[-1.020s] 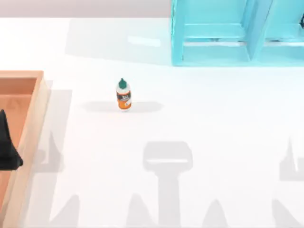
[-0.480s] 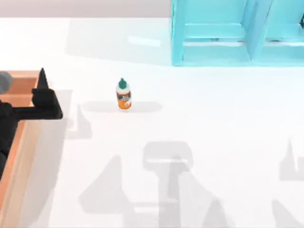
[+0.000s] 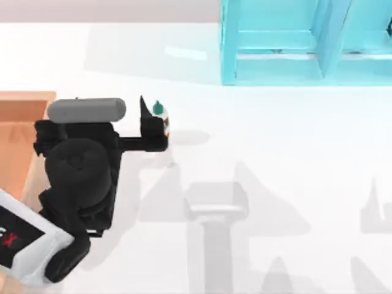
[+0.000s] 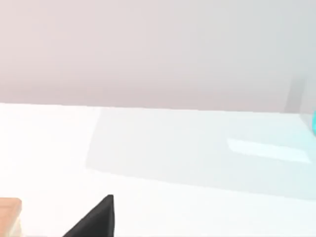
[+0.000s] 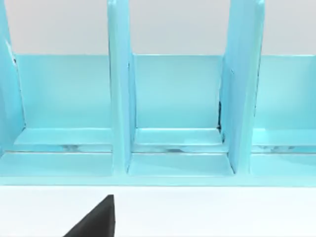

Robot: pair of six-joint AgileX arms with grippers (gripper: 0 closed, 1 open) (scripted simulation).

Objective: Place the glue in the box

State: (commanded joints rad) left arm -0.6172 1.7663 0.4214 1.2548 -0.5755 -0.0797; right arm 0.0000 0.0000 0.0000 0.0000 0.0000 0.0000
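Observation:
The glue (image 3: 161,117), a small orange bottle with a green cap, stands upright on the white table left of centre. My left gripper (image 3: 150,116) has come in high from the box side and stands open short of the bottle, hiding part of it. One black fingertip (image 4: 101,219) shows in the left wrist view. The box (image 3: 24,98), a light wooden tray, lies at the left edge, mostly under my left arm. My right gripper is open, with one fingertip (image 5: 101,219) in the right wrist view, facing the shelf.
A turquoise compartmented shelf (image 3: 294,43) stands at the back right, and the right wrist view looks straight into its bays (image 5: 177,113). A corner of the box (image 4: 10,210) shows in the left wrist view. White tabletop stretches right of the bottle.
My left arm has swung from over the box rightwards across the table, and its gripper has not yet reached the glue. The bottle has stayed in place.

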